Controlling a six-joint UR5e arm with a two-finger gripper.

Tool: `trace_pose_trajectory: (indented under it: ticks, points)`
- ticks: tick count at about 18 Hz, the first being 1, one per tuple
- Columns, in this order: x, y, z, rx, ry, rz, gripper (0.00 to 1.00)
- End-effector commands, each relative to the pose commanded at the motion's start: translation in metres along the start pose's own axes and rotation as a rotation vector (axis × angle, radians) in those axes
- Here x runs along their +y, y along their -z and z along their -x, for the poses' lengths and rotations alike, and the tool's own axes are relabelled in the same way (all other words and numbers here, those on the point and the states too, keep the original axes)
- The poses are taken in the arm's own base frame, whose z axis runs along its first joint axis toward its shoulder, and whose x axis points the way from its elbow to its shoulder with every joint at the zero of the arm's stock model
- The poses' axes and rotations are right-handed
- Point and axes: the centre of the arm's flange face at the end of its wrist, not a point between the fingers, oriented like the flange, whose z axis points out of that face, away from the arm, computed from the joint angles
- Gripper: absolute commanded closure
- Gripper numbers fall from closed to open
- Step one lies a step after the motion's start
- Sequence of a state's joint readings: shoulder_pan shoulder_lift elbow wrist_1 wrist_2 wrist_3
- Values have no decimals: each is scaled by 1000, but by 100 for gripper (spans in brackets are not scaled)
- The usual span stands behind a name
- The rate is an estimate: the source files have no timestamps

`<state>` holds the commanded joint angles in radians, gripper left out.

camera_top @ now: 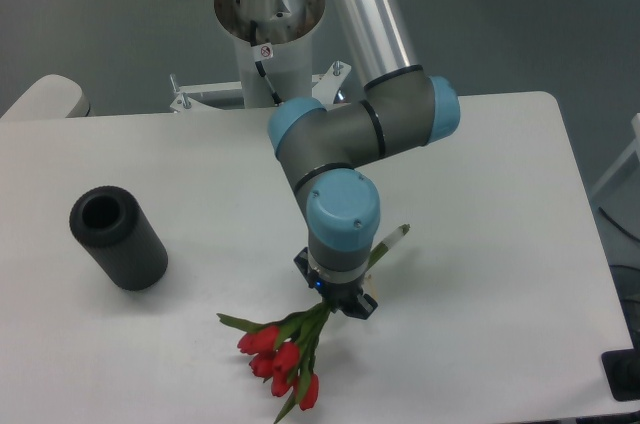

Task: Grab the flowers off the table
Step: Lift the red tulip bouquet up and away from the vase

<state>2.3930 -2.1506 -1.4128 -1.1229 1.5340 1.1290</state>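
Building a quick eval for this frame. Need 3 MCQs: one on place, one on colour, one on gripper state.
1. Where is the black cylinder relative to the flowers?
A. To the image-left of them
B. On top of them
C. To the image-right of them

2. What colour are the flower buds?
A. Yellow
B. Red
C. White

3. What is the gripper doing?
A. Open, high above the table
B. Shut on the cylinder
C. Shut on the flower stems

Key: 1 A, the cylinder lies apart near the left edge. 2 B, the buds are plainly red. 3 C, the stems pass through the gripper, buds on one side and stem ends on the other.
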Motion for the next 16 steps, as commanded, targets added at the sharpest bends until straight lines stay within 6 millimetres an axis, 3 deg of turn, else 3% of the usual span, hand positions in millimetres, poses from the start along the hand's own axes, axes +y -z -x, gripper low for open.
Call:
trace_pose_trajectory:
  ticks: [16]
  points:
    - [-5,-2,-4,4,-12,14,100]
